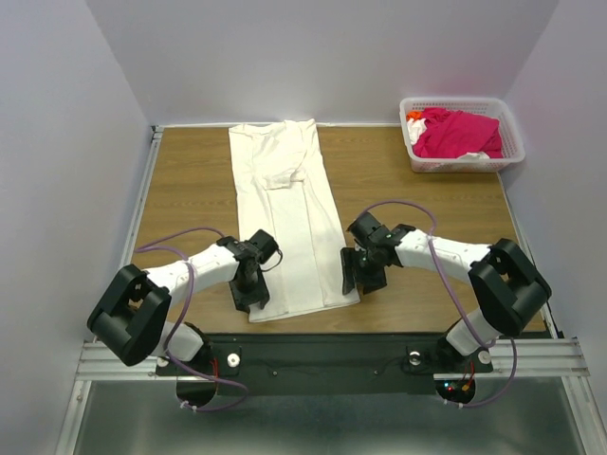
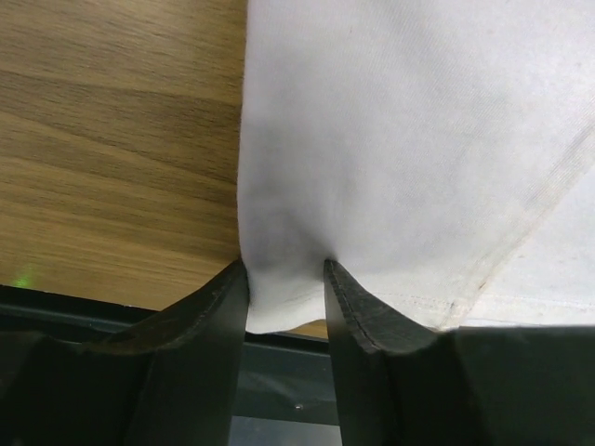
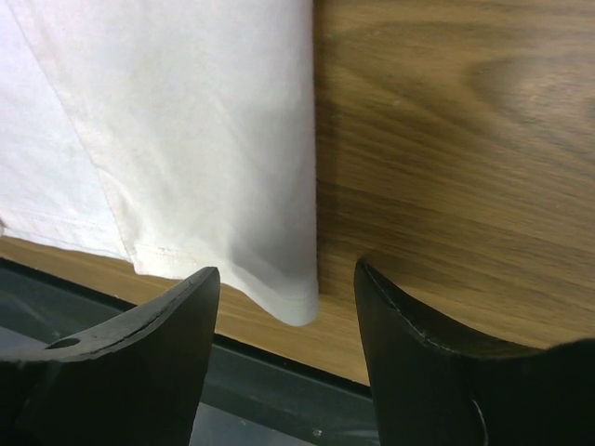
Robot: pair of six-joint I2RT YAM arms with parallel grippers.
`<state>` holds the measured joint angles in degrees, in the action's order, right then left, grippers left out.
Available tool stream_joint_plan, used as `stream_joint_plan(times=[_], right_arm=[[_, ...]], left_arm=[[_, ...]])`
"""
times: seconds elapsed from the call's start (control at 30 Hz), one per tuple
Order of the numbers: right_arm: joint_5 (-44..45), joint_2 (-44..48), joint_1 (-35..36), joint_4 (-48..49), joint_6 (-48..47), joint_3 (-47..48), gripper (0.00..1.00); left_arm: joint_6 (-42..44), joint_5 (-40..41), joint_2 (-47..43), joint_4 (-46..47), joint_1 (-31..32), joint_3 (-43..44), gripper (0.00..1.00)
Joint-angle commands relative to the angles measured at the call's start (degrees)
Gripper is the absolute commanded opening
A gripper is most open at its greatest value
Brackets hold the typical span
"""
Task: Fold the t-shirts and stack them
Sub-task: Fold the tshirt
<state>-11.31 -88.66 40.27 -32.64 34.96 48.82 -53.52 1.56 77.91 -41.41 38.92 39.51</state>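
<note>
Down the middle of the wooden table [image 1: 190,190]: one off-white t-shirt [image 1: 285,209], folded into a long narrow strip, collar end up by the far edge, hem nearly at the near edge. Leaves wide bare wood on both sides, so loads of swing room left and right. Way over at the far right corner: one white lattice basket [image 1: 463,100], well apart from the strip, with one magenta t-shirt [image 1: 455,133] bunched up inside. Also scraps of orange and white cloth [image 1: 413,118] poking out beside it, no telling what kind. Count so far: two shirts for sure, one basket, two arms.

Now the left gripper [image 1: 251,296]: parked on the strip's near left corner, partly open around it going by the wrist view, cloth lying between the fingers [image 2: 218,316]. Then the right gripper [image 1: 358,277]: at the near right corner, spread wide and holding nothing, with that corner lying flat in the gap between its fingers [image 3: 167,334]. Pretty tight down there, both corners just beside the black rail [image 1: 313,346] along the table's near edge.
</note>
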Motion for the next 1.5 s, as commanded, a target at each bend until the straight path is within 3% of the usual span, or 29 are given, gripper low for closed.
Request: stream_joint_plan(times=[0.0,0.1,0.17,0.3,0.47,0.57,0.73,0.97,1.2,1.47], right_arm=[[-2.04,-3.27,2.09,-0.31,-0.07,-1.27,0.64],[-3.01,-3.79,2.27,-0.49,0.02,-1.88,0.59],[-3.28,-4.15,2.36,-0.58,-0.07,-2.23,0.56],[-3.1,-4.06,2.27,-0.93,-0.07,-1.97,0.35],[0.75,-2.92,2.27,-3.47,-0.33,1.44,0.09],[4.44,-2.92,0.7,-7.68,-2.52,6.96,0.01],[6.04,-4.5,-4.14,-9.37,-6.04,16.38,0.01],[7.52,-14.67,-7.92,-9.54,-9.91,36.12,0.01],[10.95,-27.07,-9.24,-9.2,-13.69,54.95,0.01],[14.65,-35.0,-9.86,-6.47,-16.42,63.59,0.01]], left_arm=[[0.69,0.99,0.4,-2.27,0.46,1.63,0.45],[0.96,0.99,0.75,-2.45,0.63,1.71,0.41],[1.05,0.99,0.84,-2.36,0.63,1.8,0.31],[1.57,1.07,1.1,-2.45,0.72,1.89,0.0],[2.63,0.02,-0.64,-2.71,0.63,1.71,0.0],[4.11,1.51,-3.1,-3.68,-2.16,2.67,0.0],[8.95,3.53,-5.4,-0.52,-11.04,6.63,0.0],[18.25,5.02,2.14,7.64,-20.44,20.32,0.0],[25.12,5.21,12.96,14.59,-27.3,30.52,0.0],[28.73,4.15,20.96,24.18,-30.13,35.19,0.0]])
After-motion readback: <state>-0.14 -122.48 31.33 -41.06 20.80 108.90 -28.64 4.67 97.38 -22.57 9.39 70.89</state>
